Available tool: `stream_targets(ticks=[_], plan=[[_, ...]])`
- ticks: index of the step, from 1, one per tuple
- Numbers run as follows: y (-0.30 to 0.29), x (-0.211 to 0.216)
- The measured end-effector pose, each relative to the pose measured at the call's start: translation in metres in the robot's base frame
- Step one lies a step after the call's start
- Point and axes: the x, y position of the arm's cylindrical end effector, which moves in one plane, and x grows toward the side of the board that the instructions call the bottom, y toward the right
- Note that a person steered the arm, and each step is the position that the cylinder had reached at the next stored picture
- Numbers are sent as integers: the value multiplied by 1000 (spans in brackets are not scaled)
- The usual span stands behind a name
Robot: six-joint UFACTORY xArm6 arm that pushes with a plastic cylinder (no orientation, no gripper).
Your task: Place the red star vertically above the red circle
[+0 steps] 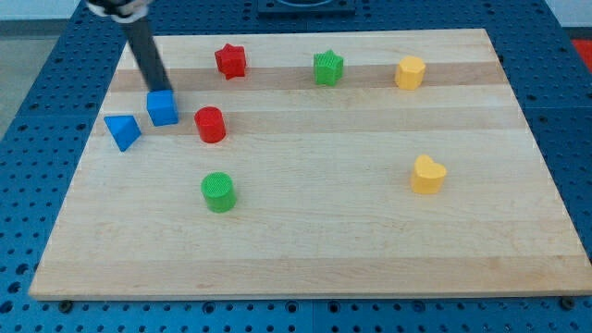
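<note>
Red is the colour you want: the red star [230, 61] sits near the board's top edge, left of middle, and the red circle [210, 124] lies below it, a little toward the left edge. Your rod has no jaws to open or shut, only my tip [159, 89], which is low, just behind the blue cube [163, 108]. The star lies toward the right edge from my tip, slightly higher. A blue triangle [122, 131] waits nearby.

A pale wooden board [305, 240] lies on a blue perforated table [37, 111], evenly lit; the blue surface shows from 9 to 3 o'clock.
</note>
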Motion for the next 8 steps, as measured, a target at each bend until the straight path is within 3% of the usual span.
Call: stream_targets(ticks=[2,3,5,6,7,8], plan=[[37,4],[89,5],[91,5],[138,14],[139,14],[133,-35]])
